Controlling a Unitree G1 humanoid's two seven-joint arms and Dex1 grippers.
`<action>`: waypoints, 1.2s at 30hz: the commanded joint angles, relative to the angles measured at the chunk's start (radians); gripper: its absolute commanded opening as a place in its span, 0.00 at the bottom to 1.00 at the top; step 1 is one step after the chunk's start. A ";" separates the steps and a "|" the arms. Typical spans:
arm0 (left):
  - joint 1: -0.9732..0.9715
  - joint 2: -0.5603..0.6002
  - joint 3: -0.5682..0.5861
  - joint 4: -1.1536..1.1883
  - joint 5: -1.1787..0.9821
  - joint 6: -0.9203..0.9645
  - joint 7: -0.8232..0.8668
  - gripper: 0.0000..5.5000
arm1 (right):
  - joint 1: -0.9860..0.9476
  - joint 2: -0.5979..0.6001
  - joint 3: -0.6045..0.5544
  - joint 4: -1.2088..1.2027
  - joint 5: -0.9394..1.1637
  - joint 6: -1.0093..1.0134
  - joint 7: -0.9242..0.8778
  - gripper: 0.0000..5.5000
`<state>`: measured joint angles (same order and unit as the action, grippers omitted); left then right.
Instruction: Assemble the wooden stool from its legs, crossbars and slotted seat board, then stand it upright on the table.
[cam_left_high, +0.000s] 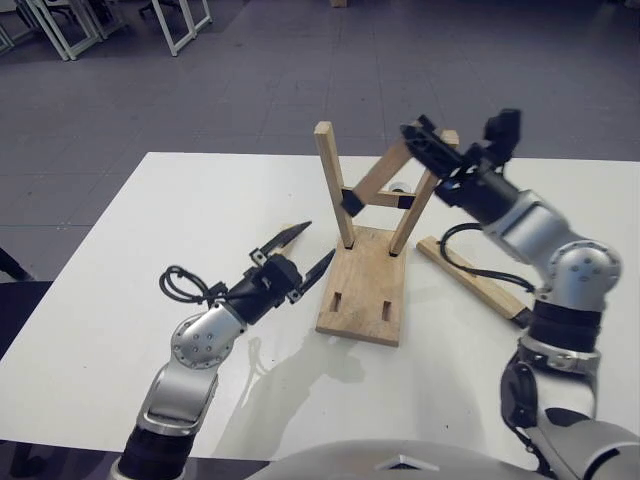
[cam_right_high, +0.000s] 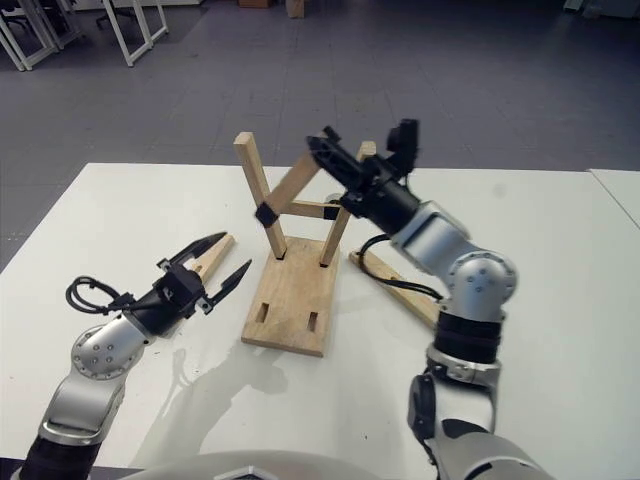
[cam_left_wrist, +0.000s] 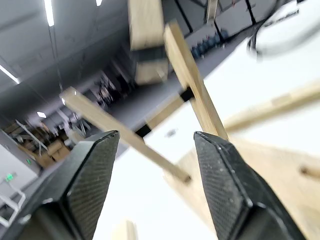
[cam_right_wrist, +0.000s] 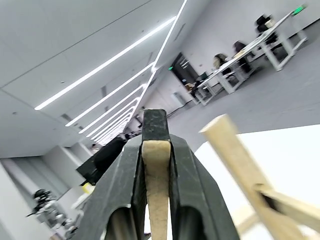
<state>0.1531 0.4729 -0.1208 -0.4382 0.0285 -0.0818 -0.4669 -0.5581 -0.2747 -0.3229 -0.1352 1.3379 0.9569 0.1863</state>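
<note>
Behind the counter, a wide grey floor (cam_left_high: 250, 70) is seen, with white-framed tables (cam_left_high: 60, 25) stood along its far side. Long light strips (cam_right_wrist: 110, 60) are run across the ceiling in the right wrist view. The counter (cam_left_high: 150, 260) is white and flat.

Near its middle the board (cam_left_high: 365, 290) is laid flat, with one narrow end turned toward the robot. Two legs (cam_left_high: 335, 185) are stood in the board's far end, both tilted and spread apart at the top. They are joined partway up by a short crossbar (cam_left_high: 385, 198).

A loose leg (cam_left_high: 497, 293) is laid flat on the counter just right of the board, under the right arm. Another loose piece (cam_right_high: 214, 258) is laid to the left, beside the left gripper (cam_left_high: 320, 240). That gripper is held above the counter just left of the board, with its fingers spread apart.

The right gripper (cam_right_wrist: 155, 120) is held at the top of the standing frame, and its fingers are clamped on a bar (cam_right_wrist: 155, 200) of wood.

Two slots (cam_left_high: 336, 300) are cut in the board's near end. Black joints (cam_left_high: 350, 200) are fitted where the crossbar meets the legs.
</note>
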 joint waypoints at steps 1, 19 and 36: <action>0.014 -0.005 0.001 0.080 0.041 -0.020 0.022 0.50 | 0.082 -0.258 -0.028 -0.044 -0.069 0.061 0.175 0.07; -0.056 -0.078 -0.022 0.109 0.092 0.027 0.074 0.50 | 0.065 -0.445 0.288 0.590 -0.842 -0.484 0.790 0.07; -0.048 -0.084 -0.012 0.094 0.087 0.040 0.089 0.50 | 0.415 -0.371 0.263 0.487 -0.945 -0.667 0.724 0.07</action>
<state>0.1057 0.3896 -0.1406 -0.3295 0.1113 -0.0498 -0.3820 -0.2565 -0.6652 -0.1042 0.3185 0.4577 0.2173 0.9350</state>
